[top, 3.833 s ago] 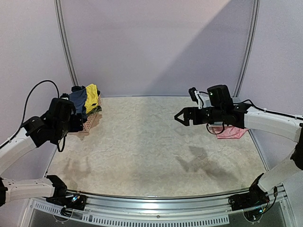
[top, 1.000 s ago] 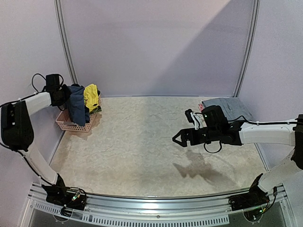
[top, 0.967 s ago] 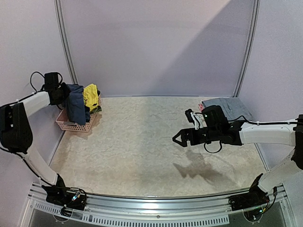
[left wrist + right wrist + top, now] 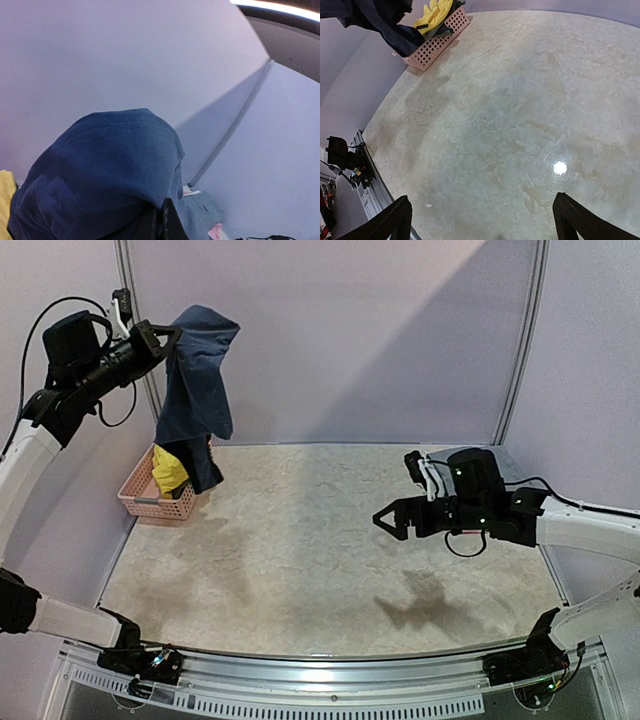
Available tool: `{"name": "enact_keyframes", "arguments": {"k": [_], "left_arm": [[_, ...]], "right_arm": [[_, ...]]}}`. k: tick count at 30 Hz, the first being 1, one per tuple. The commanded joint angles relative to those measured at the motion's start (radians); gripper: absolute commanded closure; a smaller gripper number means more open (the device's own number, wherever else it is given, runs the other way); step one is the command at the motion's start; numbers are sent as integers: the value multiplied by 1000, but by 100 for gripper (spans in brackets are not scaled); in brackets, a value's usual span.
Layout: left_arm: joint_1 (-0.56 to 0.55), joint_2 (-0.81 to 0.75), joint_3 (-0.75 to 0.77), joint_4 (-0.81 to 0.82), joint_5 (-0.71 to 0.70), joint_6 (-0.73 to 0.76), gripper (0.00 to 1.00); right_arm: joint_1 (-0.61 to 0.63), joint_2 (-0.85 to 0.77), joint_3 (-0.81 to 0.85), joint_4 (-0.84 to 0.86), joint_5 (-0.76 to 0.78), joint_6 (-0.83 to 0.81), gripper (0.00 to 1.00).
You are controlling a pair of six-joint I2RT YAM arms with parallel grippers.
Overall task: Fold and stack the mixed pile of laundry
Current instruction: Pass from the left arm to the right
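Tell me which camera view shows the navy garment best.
The top external view: the navy garment hangs in full from the left pincer, its lower end at the pink basket. The left wrist view shows only its bunched top close up; the right wrist view only its lower end in a corner.

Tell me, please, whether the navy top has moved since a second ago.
Yes, upward: most of the navy top now hangs above the pink basket, from the left gripper.

A navy top (image 4: 195, 380) hangs limp in the air at the far left, pinched at its top edge by the left gripper (image 4: 165, 333). Its lower end dangles against a bright yellow garment (image 4: 168, 470) heaped in a basket (image 4: 140, 502). At the far right lie a grey cloth (image 4: 202, 207) and a pink cloth (image 4: 216, 231).
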Motion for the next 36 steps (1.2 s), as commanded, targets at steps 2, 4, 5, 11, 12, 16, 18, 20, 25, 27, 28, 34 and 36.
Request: {"name": "enact_keyframes", "arguments": {"k": [2, 4, 5, 11, 12, 16, 18, 20, 25, 27, 28, 34, 36], "left_arm": [[-109, 10, 35, 211, 309, -138, 100], [-138, 37, 31, 332, 385, -239, 100], [-150, 50, 16, 389, 401, -286, 100], [-193, 130, -180, 684, 382, -474, 100], [-193, 155, -212, 737, 389, -509, 100], [-210, 219, -280, 864, 406, -582, 100], [-223, 237, -299, 897, 403, -595, 100], [-234, 250, -324, 924, 403, -609, 100], [-242, 264, -380, 980, 407, -631, 100], [-249, 263, -389, 979, 404, -626, 100], [-250, 262, -390, 978, 404, -626, 100], [-274, 257, -372, 972, 420, -627, 100], [-282, 250, -369, 969, 423, -627, 100]], "right_arm": [[6, -98, 40, -70, 49, -34, 1], [7, -130, 35, -86, 58, -35, 1], [7, -154, 29, -89, 58, -35, 1], [6, -213, -72, 4, -119, -53, 1], [6, -206, -109, 62, -190, -61, 1], [17, -136, -261, 426, -338, -64, 1], [36, -70, -273, 485, -313, -74, 1], [45, 23, -267, 530, -281, -88, 1], [53, 248, -252, 747, -276, -53, 1], [53, 332, -233, 830, -270, -39, 1], [54, 372, -213, 853, -267, -37, 1], [54, 536, -101, 891, -172, -74, 1], [54, 570, -71, 890, -133, -86, 1]]}}
